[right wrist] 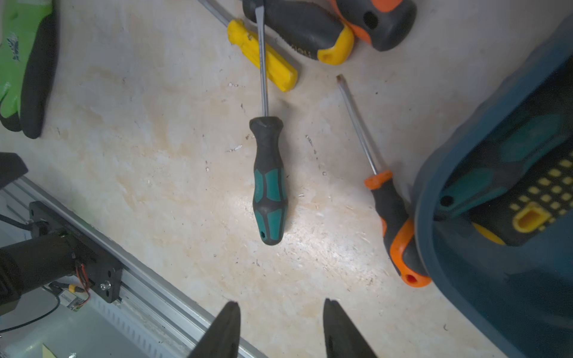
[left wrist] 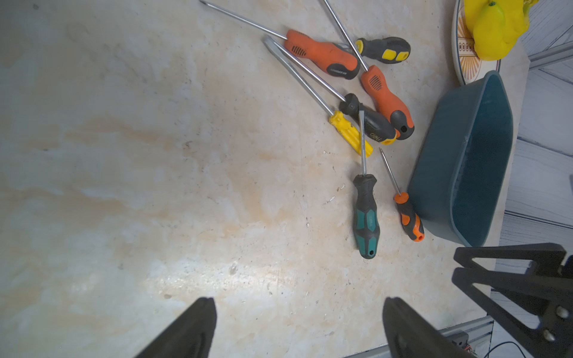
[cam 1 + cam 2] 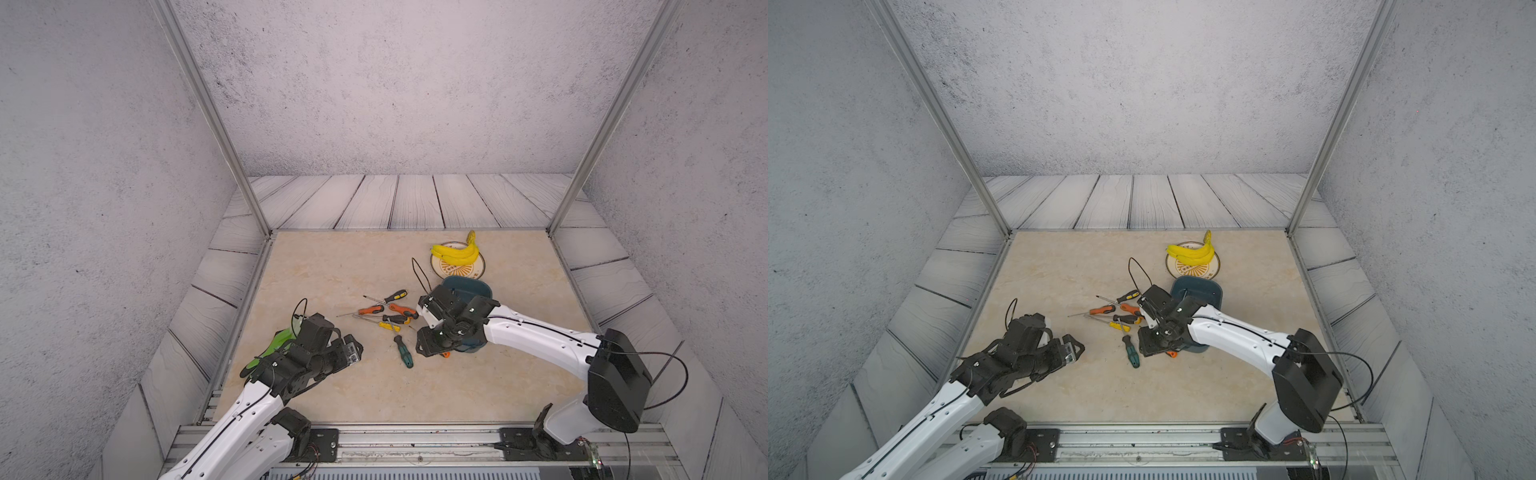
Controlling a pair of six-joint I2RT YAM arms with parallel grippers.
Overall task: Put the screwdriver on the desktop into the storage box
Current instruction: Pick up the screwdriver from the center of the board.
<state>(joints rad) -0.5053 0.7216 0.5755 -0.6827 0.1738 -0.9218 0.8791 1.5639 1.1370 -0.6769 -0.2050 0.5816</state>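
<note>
Now L gripper [image 2: 299, 300] spread wide, R gripper [image 1: 281, 301] parted nr bulbous teal-grip screwdriver [image 1: 268, 179] on marbled desktop [image 1: 155, 155].

Far from me, a bunch of yellow bananas [image 3: 455, 250] lies on a round plate [image 3: 462, 273] with an orange sunburst pattern. The bunch covers the plate's far half, and its stem juts past the rim. On my left lies a green and black glove [image 3: 277, 343], partly hidden in a top view. Grey plank panels [image 3: 415, 201] run along the far side and both flanks, metal posts [image 3: 216, 120] rise at the far corners, and speckled grey walls [image 3: 395, 83] stand behind.
</note>
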